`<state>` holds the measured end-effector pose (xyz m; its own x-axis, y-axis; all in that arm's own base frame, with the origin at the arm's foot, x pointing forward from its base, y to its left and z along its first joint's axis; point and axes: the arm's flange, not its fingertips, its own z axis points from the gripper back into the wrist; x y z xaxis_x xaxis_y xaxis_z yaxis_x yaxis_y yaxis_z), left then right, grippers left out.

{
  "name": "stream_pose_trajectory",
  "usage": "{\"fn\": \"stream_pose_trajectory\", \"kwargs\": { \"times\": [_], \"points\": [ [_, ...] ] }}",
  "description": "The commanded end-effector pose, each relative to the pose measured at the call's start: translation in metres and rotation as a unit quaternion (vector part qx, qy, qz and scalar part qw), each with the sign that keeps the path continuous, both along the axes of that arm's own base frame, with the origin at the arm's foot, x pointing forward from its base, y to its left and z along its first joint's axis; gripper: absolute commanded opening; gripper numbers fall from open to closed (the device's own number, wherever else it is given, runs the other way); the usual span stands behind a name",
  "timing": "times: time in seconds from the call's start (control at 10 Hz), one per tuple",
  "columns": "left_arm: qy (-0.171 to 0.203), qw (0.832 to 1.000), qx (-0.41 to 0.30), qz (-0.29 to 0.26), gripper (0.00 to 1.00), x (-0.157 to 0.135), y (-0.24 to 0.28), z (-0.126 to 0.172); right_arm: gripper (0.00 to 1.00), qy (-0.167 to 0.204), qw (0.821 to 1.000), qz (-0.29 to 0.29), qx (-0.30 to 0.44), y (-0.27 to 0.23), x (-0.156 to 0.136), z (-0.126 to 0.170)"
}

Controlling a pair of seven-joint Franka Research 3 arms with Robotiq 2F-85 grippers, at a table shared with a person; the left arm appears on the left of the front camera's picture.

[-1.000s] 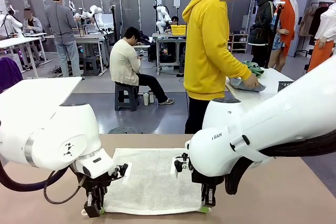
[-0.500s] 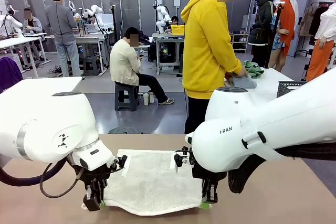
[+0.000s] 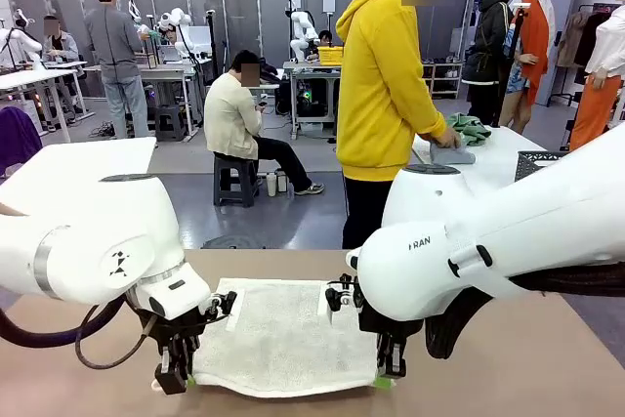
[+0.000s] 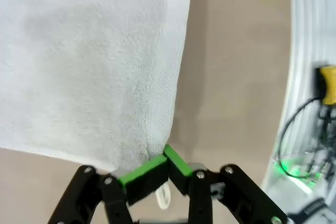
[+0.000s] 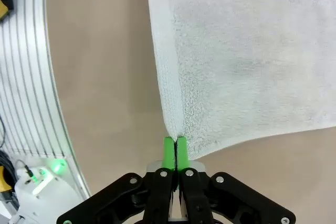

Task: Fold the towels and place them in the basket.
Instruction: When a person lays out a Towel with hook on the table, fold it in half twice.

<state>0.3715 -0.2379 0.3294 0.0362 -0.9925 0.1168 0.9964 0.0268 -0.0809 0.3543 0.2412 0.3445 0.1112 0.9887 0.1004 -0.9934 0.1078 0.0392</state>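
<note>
On brown table, near edge — pale towel spread flat, unfolded. My left gripper and right gripper each clamped on one near corner. First fold not yet made — basket well apart, all placing left.

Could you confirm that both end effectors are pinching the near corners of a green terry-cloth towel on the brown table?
No: the terry-cloth towel is pale grey-white, not green, as the front view shows. The left end effector and right end effector do pinch its near corners on the brown table.
</note>
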Motion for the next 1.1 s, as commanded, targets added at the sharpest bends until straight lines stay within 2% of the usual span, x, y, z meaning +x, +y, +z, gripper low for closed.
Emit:
{"fn": "stream_pose_trajectory", "kwargs": {
  "times": [0.0, 0.2, 0.4, 0.7, 0.8, 1.0],
  "points": [
    [-0.010, 1.000, 0.015, -0.003, 0.00, 0.025, -0.013, 0.025, 0.01, -0.035, 0.999, -0.002, -0.019, 0.008, 0.022, 0.026],
    [0.007, 1.000, -0.001, 0.021, 0.00, 0.057, -0.019, 0.035, 0.01, -0.024, 0.999, -0.022, -0.028, 0.008, 0.056, 0.044],
    [-0.008, 0.998, 0.002, 0.056, 0.00, 0.092, -0.020, 0.040, 0.01, -0.026, 0.999, -0.025, -0.030, 0.015, 0.086, 0.049],
    [-0.035, 0.996, -0.021, 0.078, 0.00, 0.145, -0.015, 0.045, 0.01, -0.005, 0.999, -0.022, -0.035, 0.028, 0.135, 0.047],
    [-0.038, 0.996, -0.028, 0.075, 0.00, 0.160, -0.013, 0.047, 0.01, -0.011, 0.999, -0.036, -0.038, 0.030, 0.156, 0.045],
    [-0.022, 0.996, -0.040, 0.077, 0.00, 0.188, -0.007, 0.046, 0.01, -0.017, 0.997, -0.049, -0.051, 0.030, 0.183, 0.042]
  ]
}}
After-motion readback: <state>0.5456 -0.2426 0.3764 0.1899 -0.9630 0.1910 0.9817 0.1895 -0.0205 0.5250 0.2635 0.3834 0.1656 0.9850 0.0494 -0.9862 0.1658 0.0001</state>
